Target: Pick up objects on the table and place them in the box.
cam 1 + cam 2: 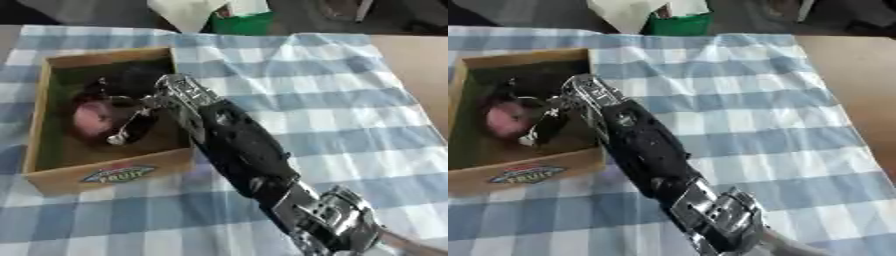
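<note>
My right arm reaches in from the lower right, across the checked cloth, into the wooden box (52,180) at the left. My right hand (138,116) hangs inside the box, open, with a straight finger pointing down toward the box floor. A round pink object (89,119) lies in the box just left of the fingers; I cannot tell whether they touch it. Dark shapes (131,80) fill the box's far part, and I cannot make out what they are. My left hand shows in neither view.
A blue and white checked cloth (332,100) covers the table. A green container (241,22) and a white thing (185,12) stand beyond the table's far edge. Bare tabletop (420,65) shows at the right.
</note>
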